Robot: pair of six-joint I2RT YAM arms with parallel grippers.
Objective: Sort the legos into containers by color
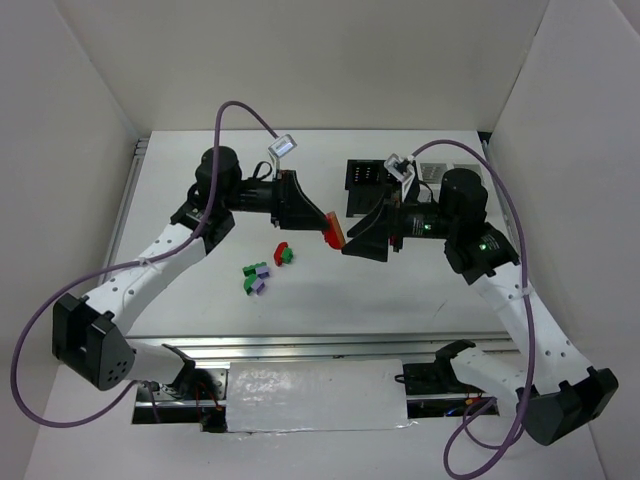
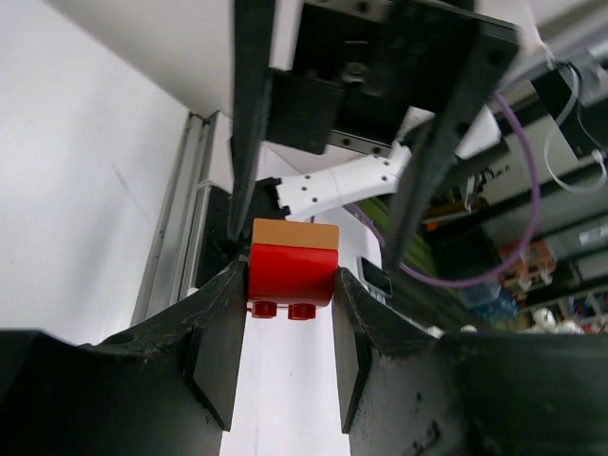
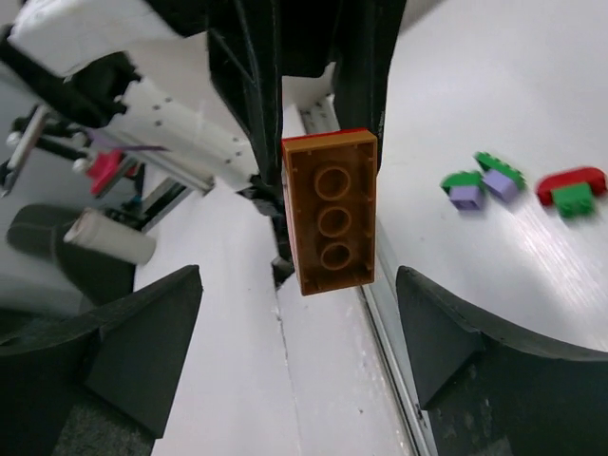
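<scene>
Left wrist view shows the left hand (image 2: 290,290) clamped narrow on a red brick (image 2: 293,275) with an orange brick (image 3: 331,214) stuck flat against it. The pair is held up off the worktop (image 1: 420,290), midway between the two arms. The right hand (image 3: 299,285) faces it with its fingers spread wide on either side of the pair, gripping nothing; whether a fingertip brushes the orange brick I cannot tell.

This looks like the step of splitting two joined colours before either goes into a bin. The next move would call for the right hand to close on the orange brick alone and pull it free while the left hand holds the red one.

Other loose bricks (image 1: 262,275), green, purple and red, lie on the worktop near the left arm. The bins (image 1: 362,178) sit at the back, mostly behind the right arm, so their number and contents cannot be made out.
</scene>
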